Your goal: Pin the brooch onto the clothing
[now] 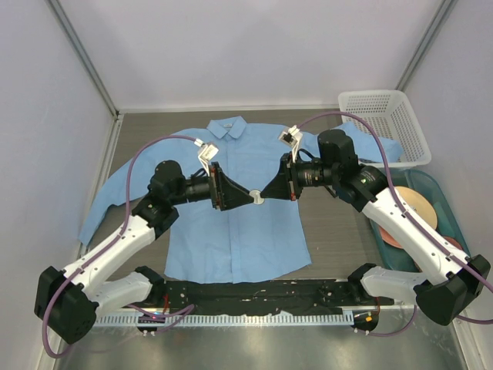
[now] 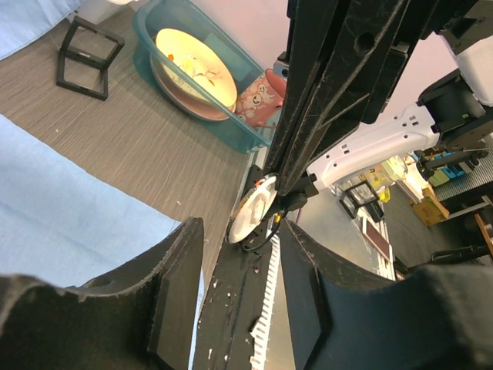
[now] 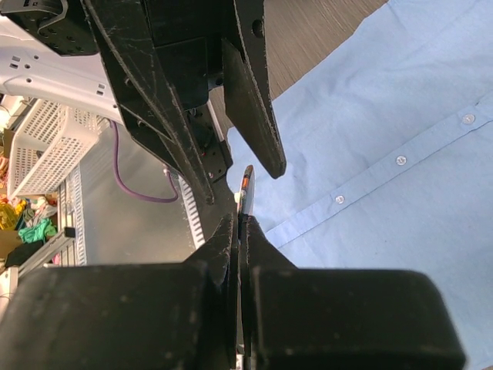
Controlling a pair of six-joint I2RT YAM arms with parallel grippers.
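Right gripper [image 3: 240, 225] pinches the brooch [image 3: 246, 187] edge-on above the shirt [image 3: 400, 100], so the left gripper [image 2: 240, 230], jaws spread either side of it, should close squarely on the rim without twisting it from that hold.

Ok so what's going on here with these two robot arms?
The two arms meet tip to tip above the light blue shirt, which lies spread flat on the table. The right gripper is shut on the small round brooch, gripping it edge-on. The left gripper faces it with its jaws open, fingertips close to the brooch. The brooch is not yet pinned to the shirt.
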